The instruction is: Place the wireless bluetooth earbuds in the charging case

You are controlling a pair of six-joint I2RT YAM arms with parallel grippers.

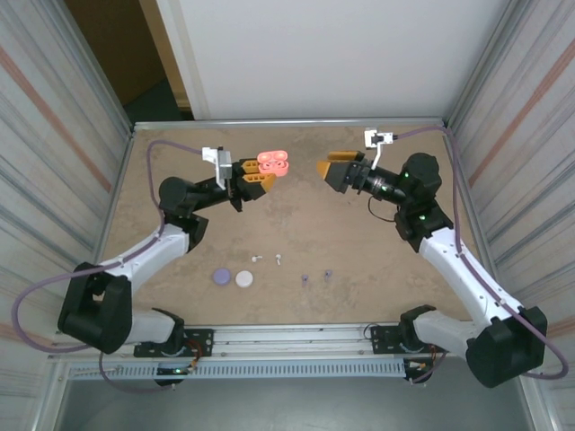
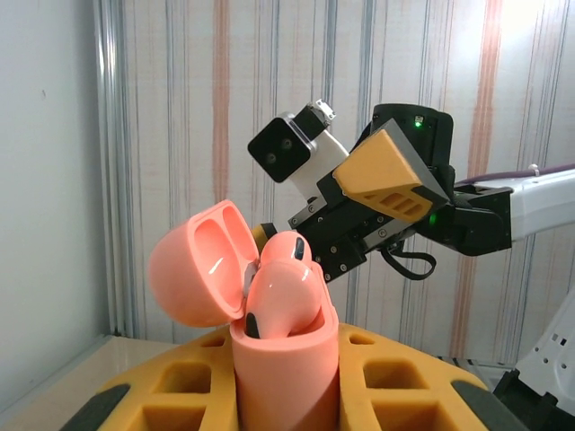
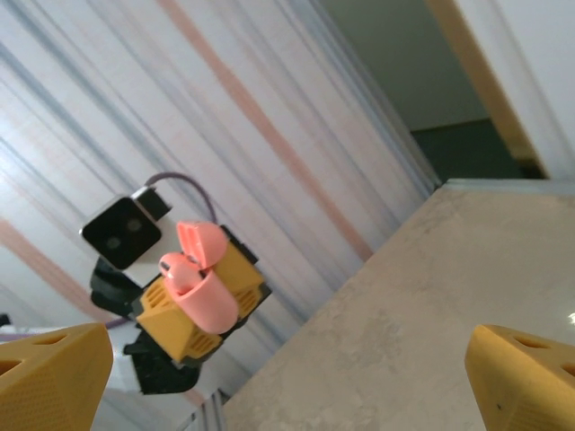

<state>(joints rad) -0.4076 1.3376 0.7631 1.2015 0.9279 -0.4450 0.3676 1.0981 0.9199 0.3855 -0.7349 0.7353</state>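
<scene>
Left end effector point(image 2: 287, 400) clamps open pink case point(image 2: 286, 359), earbuds point(image 2: 284, 292) inside.

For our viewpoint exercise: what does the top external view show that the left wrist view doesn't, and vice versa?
Top external adds white stemmed earbuds and purple earbuds on the tan tabletop, beside a purple round disc and a white round disc. Left wrist adds pink earbuds seated in the open pink charging case. Shared: that case, held by the left gripper, and the open right gripper.

Inside my walled work cell
Striped corrugated walls point(image 1: 54, 117) flank my beige stone-patterned table point(image 1: 296, 220); a white panel point(image 1: 332, 54) closes the back.
</scene>
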